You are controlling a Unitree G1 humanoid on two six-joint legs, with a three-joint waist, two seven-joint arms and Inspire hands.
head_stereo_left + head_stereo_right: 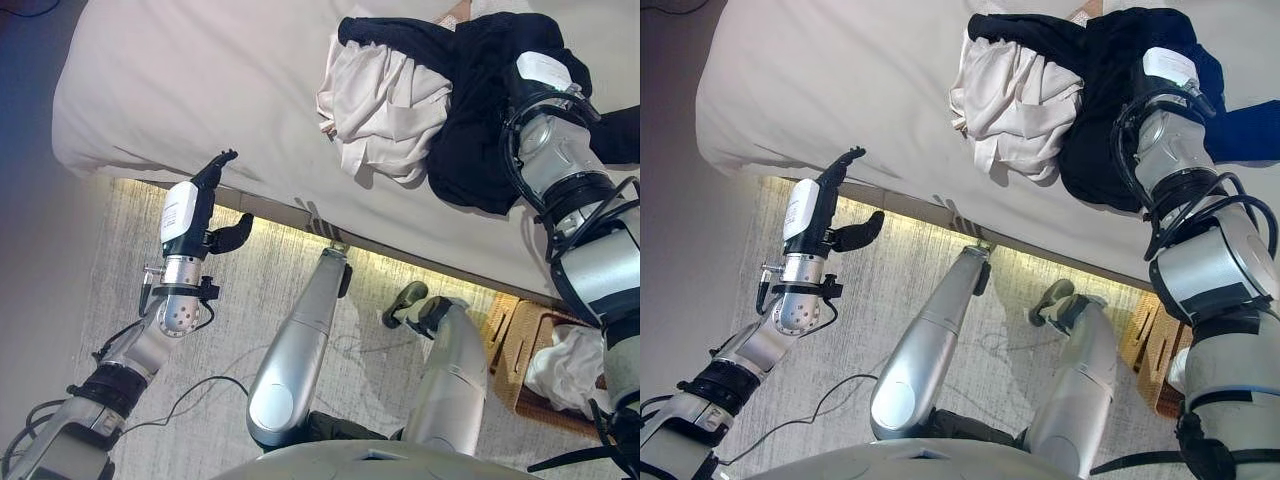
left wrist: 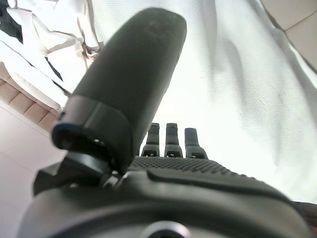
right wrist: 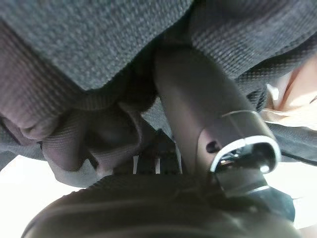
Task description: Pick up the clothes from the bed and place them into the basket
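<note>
Left eye view: the left hand (image 1: 200,215) hangs at the near edge of the bed (image 1: 200,90), past the pale sheet's corner, over the grey rug (image 1: 230,320). Its fingers are straight and spread from the thumb, holding nothing; the left wrist view shows the same, with only the sheet beyond them. Further right, a crumpled white garment (image 1: 385,110) lies on the bed, touching and partly tucked under a dark garment (image 1: 470,120) heaped just beside it. The right hand (image 1: 535,70) is buried in that dark cloth; in the right wrist view the thumb (image 3: 198,114) presses into knitted dark fabric bunched against the palm, and the hand is still closing on it. On the floor below, at the far right, the wicker basket (image 1: 510,345) already holds some white cloth (image 1: 570,365).
</note>
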